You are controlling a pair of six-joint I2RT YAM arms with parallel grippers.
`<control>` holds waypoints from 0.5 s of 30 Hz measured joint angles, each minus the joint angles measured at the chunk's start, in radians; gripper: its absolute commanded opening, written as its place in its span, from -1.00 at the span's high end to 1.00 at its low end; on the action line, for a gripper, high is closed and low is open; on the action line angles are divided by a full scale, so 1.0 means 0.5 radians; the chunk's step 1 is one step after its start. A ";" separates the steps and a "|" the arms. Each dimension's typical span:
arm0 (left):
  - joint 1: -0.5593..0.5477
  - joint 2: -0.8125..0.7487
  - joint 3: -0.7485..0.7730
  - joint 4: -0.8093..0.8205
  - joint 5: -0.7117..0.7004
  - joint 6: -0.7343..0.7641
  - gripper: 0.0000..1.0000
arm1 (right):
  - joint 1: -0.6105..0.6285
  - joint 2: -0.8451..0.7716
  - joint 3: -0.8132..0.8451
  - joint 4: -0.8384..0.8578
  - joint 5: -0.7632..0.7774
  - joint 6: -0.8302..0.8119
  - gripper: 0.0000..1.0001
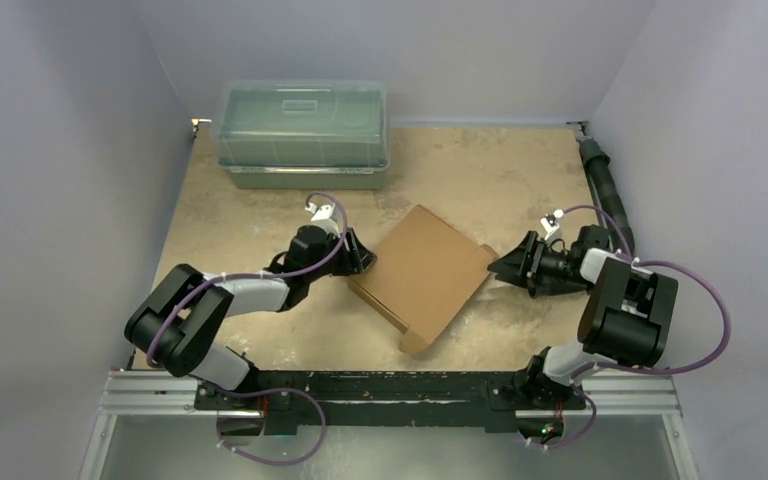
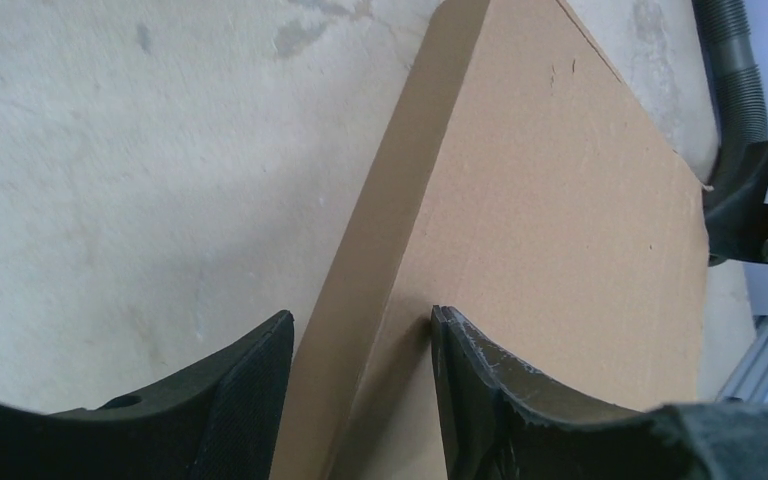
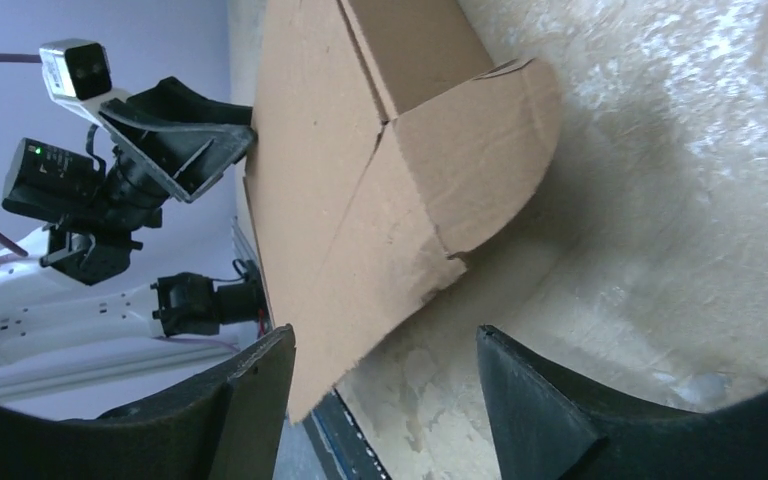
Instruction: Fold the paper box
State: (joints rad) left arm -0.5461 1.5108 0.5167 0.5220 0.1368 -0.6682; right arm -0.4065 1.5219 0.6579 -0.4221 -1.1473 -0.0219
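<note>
The paper box (image 1: 425,275) is brown cardboard, folded shut into a shallow box, and lies askew mid-table. One rounded flap (image 3: 480,160) sticks out at its near-right side. My left gripper (image 1: 365,262) has closed on the box's left edge. In the left wrist view the left gripper (image 2: 360,330) straddles the side wall of the box (image 2: 560,200), one finger over the lid and one outside. My right gripper (image 1: 495,268) is open at the box's right corner. In the right wrist view the right gripper (image 3: 385,340) has the box's corner (image 3: 360,250) by its left finger.
A clear greenish lidded plastic bin (image 1: 303,135) stands at the back left. A black corrugated hose (image 1: 605,190) runs along the right edge. A metal rail (image 1: 390,392) lines the near edge. Purple walls close in left, right and back.
</note>
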 measured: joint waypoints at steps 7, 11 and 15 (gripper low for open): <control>-0.208 -0.066 -0.132 0.090 -0.088 -0.271 -0.01 | 0.152 0.040 -0.001 0.002 -0.045 -0.034 -0.43; -0.252 -0.067 -0.154 0.118 -0.105 -0.369 -0.02 | 0.259 0.071 -0.020 0.105 -0.038 0.030 -0.38; -0.267 -0.068 -0.165 0.127 -0.120 -0.424 -0.02 | 0.275 0.115 -0.053 0.211 -0.030 0.123 -0.26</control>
State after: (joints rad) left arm -0.6796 1.4769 0.4343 0.5858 0.0769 -0.8803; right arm -0.2691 1.5795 0.6312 -0.3164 -1.1622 0.0395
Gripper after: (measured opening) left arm 0.510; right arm 0.677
